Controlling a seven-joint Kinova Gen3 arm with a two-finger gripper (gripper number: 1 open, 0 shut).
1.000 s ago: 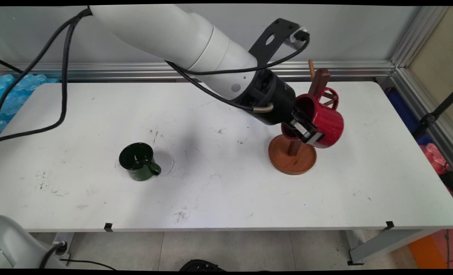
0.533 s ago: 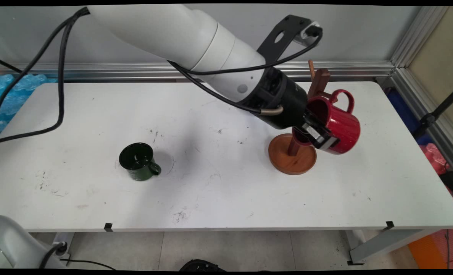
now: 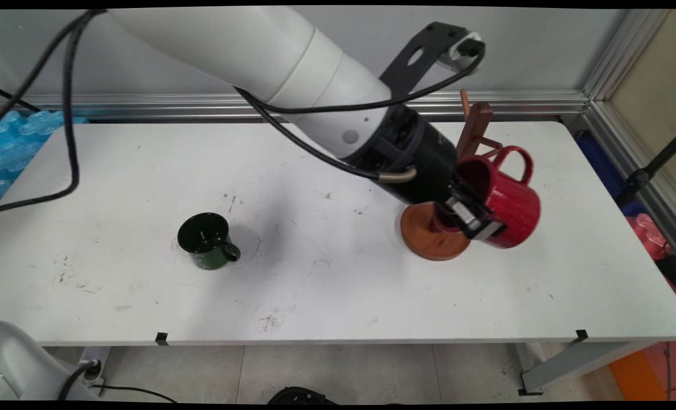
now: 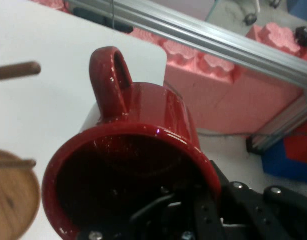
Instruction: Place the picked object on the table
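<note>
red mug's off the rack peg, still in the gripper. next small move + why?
Probably ease it around the front of the wooden mug rack and left, across the table, before lowering. The gripper is shut on the red mug, one finger inside the rim, holding it tilted in the air. Its handle sits close beside the rack's pegs, and the rack's round base lies partly beneath it.
</note>
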